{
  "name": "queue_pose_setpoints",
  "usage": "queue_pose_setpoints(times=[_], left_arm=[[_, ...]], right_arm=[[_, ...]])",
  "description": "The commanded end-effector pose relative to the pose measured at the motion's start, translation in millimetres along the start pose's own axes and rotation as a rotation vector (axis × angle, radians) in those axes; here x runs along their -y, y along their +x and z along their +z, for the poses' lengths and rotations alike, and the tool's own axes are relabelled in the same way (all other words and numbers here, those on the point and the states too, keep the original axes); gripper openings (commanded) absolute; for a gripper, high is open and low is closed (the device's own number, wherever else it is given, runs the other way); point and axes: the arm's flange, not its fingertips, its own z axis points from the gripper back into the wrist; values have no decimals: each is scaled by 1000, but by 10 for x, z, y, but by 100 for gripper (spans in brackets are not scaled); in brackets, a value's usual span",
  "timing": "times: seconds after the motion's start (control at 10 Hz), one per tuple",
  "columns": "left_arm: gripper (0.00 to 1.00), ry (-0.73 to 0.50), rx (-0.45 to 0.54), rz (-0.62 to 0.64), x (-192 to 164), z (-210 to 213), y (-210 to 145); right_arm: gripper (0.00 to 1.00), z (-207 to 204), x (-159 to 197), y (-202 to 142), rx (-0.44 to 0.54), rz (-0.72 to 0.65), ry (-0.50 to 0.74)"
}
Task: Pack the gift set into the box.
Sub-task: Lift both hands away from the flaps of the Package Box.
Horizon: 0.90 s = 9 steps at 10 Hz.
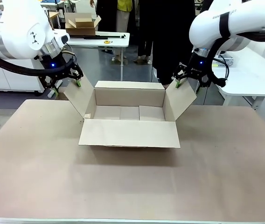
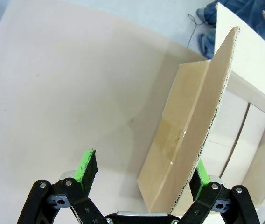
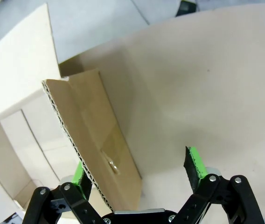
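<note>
Left gripper [image 1: 67,85]: jaws wide apart, straddling top edge of left flap [image 1: 79,100], not clamped. Box [image 1: 130,97]: brown corrugated cardboard, open, four flaps splayed, mid-table toward far edge. Smooth tan table [image 1: 123,186] has broad free stretch along near edge. Right gripper [image 1: 188,84]: jaws likewise apart, fluted edge of right flap [image 1: 181,100] between green pads.

Nothing legible on the box [image 1: 129,133] or its flaps. Just a short strip of dark lettering on the right arm [image 1: 244,21], too small to read.
</note>
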Motion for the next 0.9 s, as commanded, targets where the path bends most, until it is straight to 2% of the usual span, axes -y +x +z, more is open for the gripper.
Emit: queue_pose_setpoints(times=[0.0, 0.8], left_arm=[[100, 19, 3, 12, 21, 21, -2], [100, 19, 3, 12, 21, 21, -2]], right_arm=[[100, 29, -9, -3, 25, -16, -21], [100, 29, -9, -3, 25, -16, -21]])
